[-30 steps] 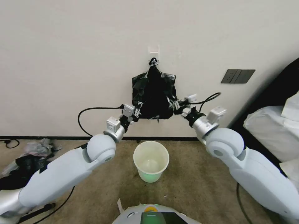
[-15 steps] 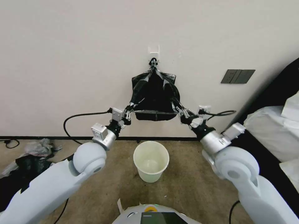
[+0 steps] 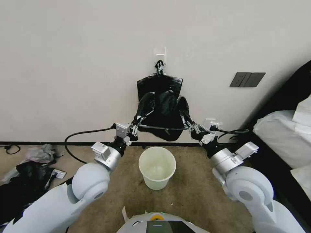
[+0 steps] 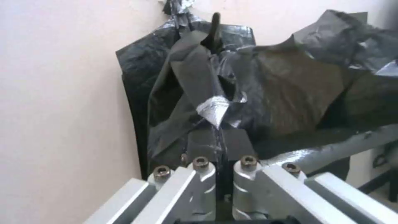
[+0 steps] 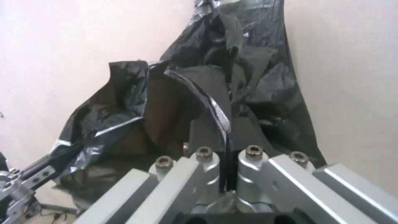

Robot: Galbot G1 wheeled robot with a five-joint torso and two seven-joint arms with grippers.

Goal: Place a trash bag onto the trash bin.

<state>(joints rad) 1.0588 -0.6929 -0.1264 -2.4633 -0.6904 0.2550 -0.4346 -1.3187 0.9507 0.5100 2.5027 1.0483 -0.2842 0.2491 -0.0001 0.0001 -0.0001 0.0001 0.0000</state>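
Against the pale wall (image 3: 81,64), over brown carpet (image 3: 194,181), the trash bag (image 3: 162,111) hangs stretched between both arms. At six o'clock below it stands the trash bin (image 3: 157,167). The left gripper (image 3: 137,121) at nine o'clock and the right gripper (image 3: 187,122) at three o'clock each pinch its edge.

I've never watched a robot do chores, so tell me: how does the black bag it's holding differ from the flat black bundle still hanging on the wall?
The trash bag is pulled open and crumpled, stretched between the left gripper and right gripper; the bundle of bags lies flat against the wall.
The trash bag hangs lower, just above the trash bin; the bundle hangs higher, from a wall hook.
Both are glossy black plastic.
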